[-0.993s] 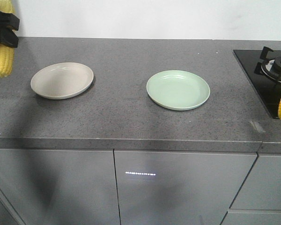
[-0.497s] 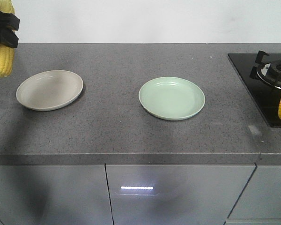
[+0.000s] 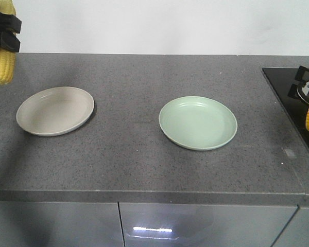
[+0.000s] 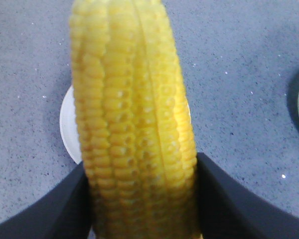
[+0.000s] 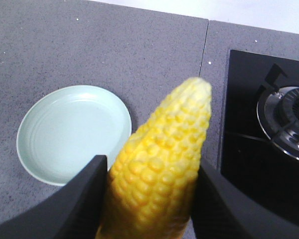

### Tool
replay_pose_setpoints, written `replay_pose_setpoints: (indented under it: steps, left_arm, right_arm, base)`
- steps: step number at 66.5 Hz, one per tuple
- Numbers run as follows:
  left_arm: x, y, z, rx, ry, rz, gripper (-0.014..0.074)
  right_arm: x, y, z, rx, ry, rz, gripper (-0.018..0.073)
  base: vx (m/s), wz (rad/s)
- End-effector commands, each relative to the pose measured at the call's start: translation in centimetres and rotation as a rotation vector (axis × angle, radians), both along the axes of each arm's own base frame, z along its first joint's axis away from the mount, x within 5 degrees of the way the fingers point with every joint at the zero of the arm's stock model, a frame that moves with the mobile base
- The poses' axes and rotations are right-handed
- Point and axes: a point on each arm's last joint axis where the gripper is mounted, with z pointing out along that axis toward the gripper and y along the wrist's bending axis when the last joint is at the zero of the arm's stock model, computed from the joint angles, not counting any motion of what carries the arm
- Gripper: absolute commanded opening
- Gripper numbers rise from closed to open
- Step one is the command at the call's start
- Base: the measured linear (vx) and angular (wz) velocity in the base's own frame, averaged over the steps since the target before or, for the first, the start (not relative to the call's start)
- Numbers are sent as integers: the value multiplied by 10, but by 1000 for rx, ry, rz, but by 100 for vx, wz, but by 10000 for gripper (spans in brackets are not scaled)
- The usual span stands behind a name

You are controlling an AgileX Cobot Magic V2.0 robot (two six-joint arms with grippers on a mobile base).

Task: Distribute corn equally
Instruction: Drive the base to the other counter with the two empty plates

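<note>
Between the closed fingers of the left gripper (image 4: 142, 199) sits one corn cob (image 4: 132, 99), clamped at its sides. It hides most of the beige plate (image 4: 69, 124) lying below and beyond it. Judging the drop point is hard here, and a cob let go over the rim could tip the shallow plate or roll out.

The right gripper (image 5: 149, 199) is likewise clenched on a second corn cob (image 5: 164, 164), whose tip points away. The green plate (image 5: 72, 132) lies off to this gripper's left, not beneath it, and the gas hob (image 5: 269, 129) is close on its right. Released now, this cob would probably hit the bare countertop (image 5: 139, 45) and, being tapered, curve away toward the hob. Both plates are empty, so two cobs on one plate would spoil the even split.
</note>
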Motion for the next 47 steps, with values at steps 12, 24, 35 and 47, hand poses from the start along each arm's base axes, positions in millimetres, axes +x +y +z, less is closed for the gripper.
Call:
replay_pose_setpoints:
  steps: [12,24,35,47]
  left_arm:
    - [-11,-1,25,-22,-120,4,38]
    - [-11,-1,25,-22,-120,4,38]
    - [-11,-1,25,-22,-120,4,38]
    - [-11,-1,25,-22,-120,4,38]
  right_arm:
    - [-6,0,18,-2,-110,-13,133]
    - [-6,0,18,-2,-110,-13,133]
    - [-6,0,18,-2,-110,-13,133]
    - [-6,0,18,-2,-110,-13,133]
  base:
    - [12,4]
    - [12,3]
    - [12,2]
    - [12,1]
